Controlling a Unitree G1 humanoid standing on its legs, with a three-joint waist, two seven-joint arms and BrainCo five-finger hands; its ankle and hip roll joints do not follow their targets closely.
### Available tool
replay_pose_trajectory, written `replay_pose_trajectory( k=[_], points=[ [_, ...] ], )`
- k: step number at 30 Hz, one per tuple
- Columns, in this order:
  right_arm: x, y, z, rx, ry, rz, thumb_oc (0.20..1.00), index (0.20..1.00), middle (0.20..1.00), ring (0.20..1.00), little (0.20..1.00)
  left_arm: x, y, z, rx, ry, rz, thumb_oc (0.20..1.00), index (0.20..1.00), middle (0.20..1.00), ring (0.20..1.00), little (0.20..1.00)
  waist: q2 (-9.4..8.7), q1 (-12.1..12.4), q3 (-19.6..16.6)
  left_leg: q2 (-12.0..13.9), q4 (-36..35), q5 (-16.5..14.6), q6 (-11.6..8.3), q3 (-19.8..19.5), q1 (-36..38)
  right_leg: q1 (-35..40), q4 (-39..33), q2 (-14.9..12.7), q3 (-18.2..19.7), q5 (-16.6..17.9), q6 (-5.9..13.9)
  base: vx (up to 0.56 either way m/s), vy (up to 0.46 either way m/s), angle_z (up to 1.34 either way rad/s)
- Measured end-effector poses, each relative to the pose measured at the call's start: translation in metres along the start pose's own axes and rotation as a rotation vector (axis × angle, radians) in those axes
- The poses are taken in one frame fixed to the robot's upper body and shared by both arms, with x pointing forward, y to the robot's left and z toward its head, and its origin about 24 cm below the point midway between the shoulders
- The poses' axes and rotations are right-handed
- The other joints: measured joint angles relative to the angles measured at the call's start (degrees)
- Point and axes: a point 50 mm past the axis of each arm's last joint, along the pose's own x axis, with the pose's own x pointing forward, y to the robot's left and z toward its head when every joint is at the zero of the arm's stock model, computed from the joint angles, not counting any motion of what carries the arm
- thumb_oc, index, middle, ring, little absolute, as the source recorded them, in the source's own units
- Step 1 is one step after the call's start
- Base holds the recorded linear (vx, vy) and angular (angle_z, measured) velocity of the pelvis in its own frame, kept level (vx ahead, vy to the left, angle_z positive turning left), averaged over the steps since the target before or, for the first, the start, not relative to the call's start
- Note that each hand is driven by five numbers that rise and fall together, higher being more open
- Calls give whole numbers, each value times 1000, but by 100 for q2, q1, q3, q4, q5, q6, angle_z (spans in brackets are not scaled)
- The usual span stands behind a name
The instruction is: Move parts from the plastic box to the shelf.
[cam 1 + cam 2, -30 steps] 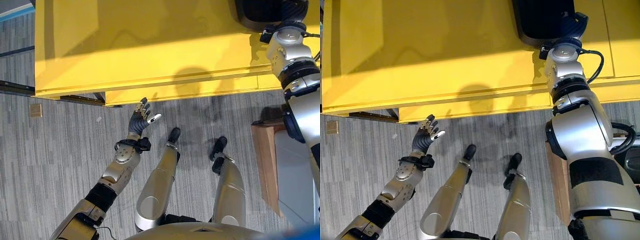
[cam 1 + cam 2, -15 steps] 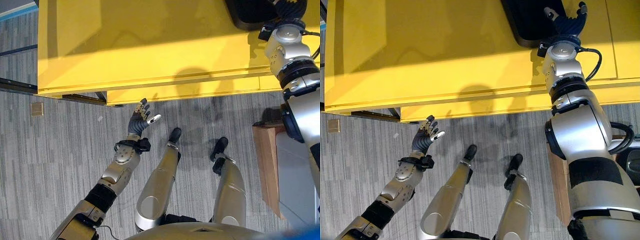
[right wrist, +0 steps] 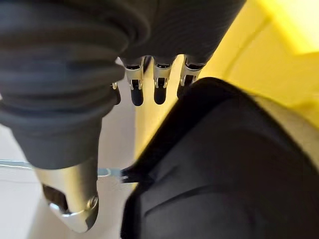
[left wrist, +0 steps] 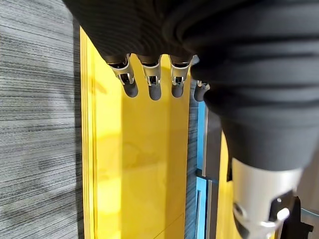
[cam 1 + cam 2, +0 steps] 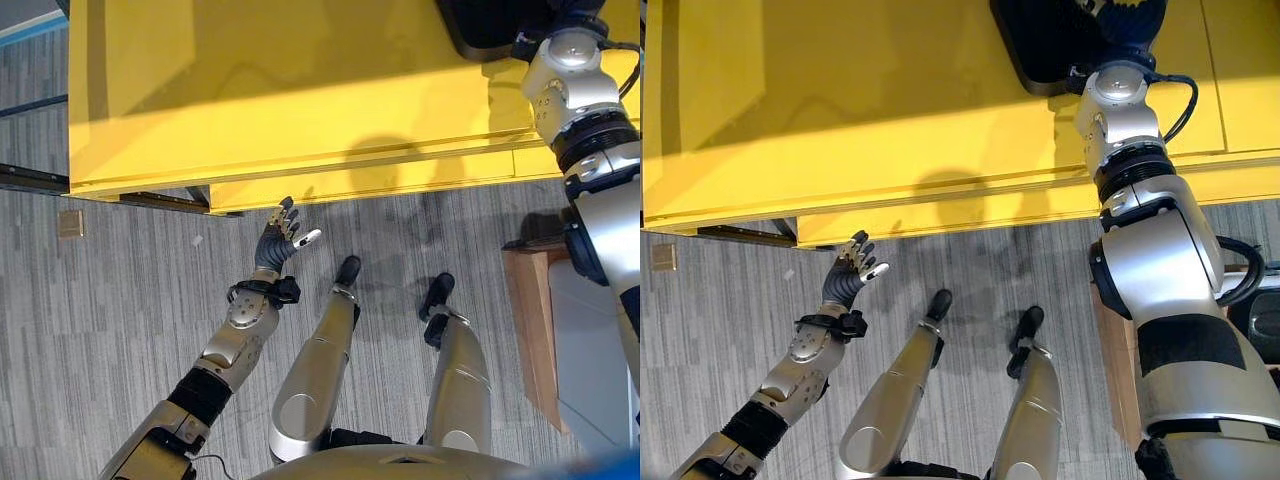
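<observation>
Nearest us, we are holding the left robot hand loosely open and empty over the floor, short of the yellow worktop. Farther out, our right robot hand is hovering with straight fingers, gripping nothing, beside the dark plastic box; its parts are hidden from us.
</observation>
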Motion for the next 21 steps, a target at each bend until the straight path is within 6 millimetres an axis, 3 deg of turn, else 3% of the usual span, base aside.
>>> replay_pose_trajectory(
  k=[12, 21],
  points=[
    [3, -19, -23, 28, 119, -99, 1000, 1000, 1000, 1000, 1000, -7, 4, -8, -27, 37, 12, 1000, 1000, 1000, 1000, 1000, -4, -62, -2, 25, 14, 0, 8, 56, -2, 15, -80, 35, 43, 74, -2, 2, 0, -2],
    [2, -17, -24, 42, 124, -87, 1000, 1000, 1000, 1000, 1000, -7, 4, -8, -27, 37, 12, 1000, 1000, 1000, 1000, 1000, -4, -56, -2, 26, 19, 1, 9, 57, -6, 17, -82, 39, 44, 80, 0, 0, 0, 0]
  ],
)
